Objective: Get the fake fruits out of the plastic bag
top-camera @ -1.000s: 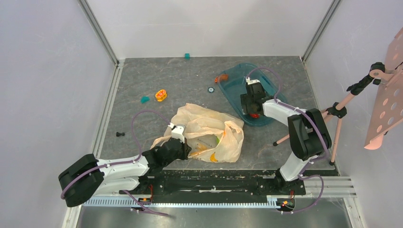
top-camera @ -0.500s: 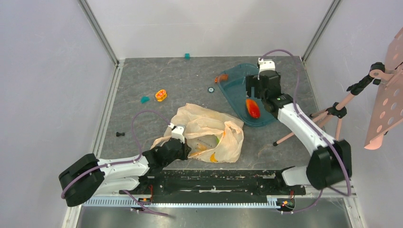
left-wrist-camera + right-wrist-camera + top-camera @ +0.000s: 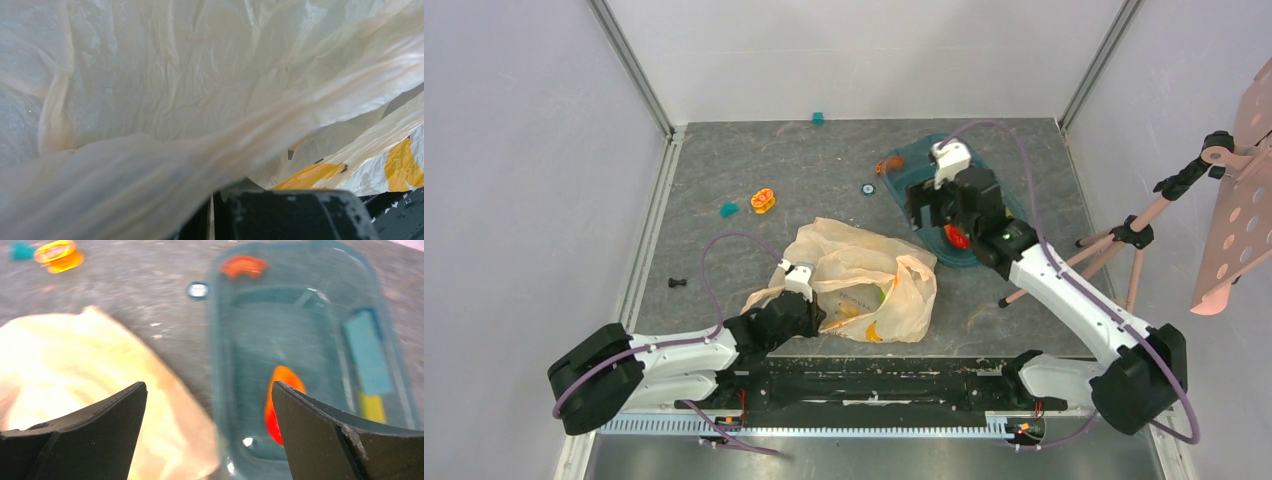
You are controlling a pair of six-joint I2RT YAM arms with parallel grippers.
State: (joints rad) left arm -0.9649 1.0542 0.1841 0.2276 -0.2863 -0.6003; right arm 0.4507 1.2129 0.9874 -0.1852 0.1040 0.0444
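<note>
My left gripper [image 3: 816, 312] sat low at the near-left edge of the plastic bag [image 3: 869, 262], its tips tucked into the crumpled film. In my left wrist view the bag filled nearly everything. It was pale peach and creased, with orange printed marks [image 3: 400, 165] on the folds to the right. My two dark fingers [image 3: 295, 215] were drawn together with only a pale sliver of film between them, so I had the bag's edge pinched and nothing else.

My right gripper [image 3: 208, 386] hung just beyond the bag's far-right side, above the teal tub [image 3: 902, 172] and touching nothing. Its fingers were spread wide, with nothing between them. The tub lay just beside the bag on that far-right side, though I couldn't tell whether its near corner touched the film. The red-orange oval fruit [image 3: 280, 400] lay inside the tub, out of the bag, towards the end nearest the bag. A flat teal block [image 3: 365, 355] and a yellow piece [image 3: 372, 407] lay in the tub as well, on the side away from the bag.

A green patch [image 3: 882, 293] showed through the film near the bag's middle, and a yellow-orange shape [image 3: 874, 330] showed close to its near edge. I couldn't tell whether either was fruit or print.

An orange curved piece [image 3: 887, 165] rested at the tub's corner beyond the bag. A small round disc [image 3: 866, 187] lay on the table [image 3: 724, 160] just past the bag's far edge. The orange-yellow ring toy [image 3: 764, 200] and a small teal block [image 3: 728, 209] lay off the bag's far-left side, apart from it.
</note>
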